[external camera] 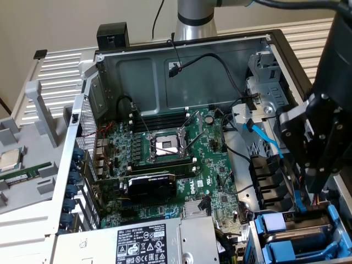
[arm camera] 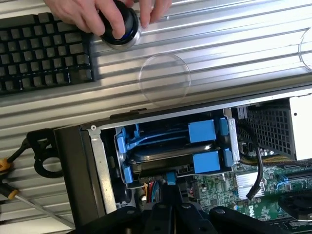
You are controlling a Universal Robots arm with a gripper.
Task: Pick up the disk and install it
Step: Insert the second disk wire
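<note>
The disk (external camera: 308, 221) lies in the drive bay at the case's lower corner on the exterior view's right, clipped in its blue carrier frame (external camera: 273, 223). My black gripper (external camera: 300, 206) reaches down right over the bay, fingers shut together, tips at the disk's near edge beside a blue cable (external camera: 264, 137). In the wrist view the disk (arm camera: 161, 157) shows as a grey slab between blue carrier parts (arm camera: 207, 161), with my gripper (arm camera: 169, 190) just at its edge by a small blue tab. Whether the fingers pinch anything I cannot tell.
The open case holds a motherboard with a CPU socket (external camera: 165, 144), a graphics card (external camera: 151, 184) and a grey power supply (external camera: 137, 242). Black cables hang near the bay. Outside the case, a person's hand (arm camera: 97, 12) holds a round black knob beside a keyboard (arm camera: 44, 53); a screwdriver (arm camera: 9, 192) lies nearby.
</note>
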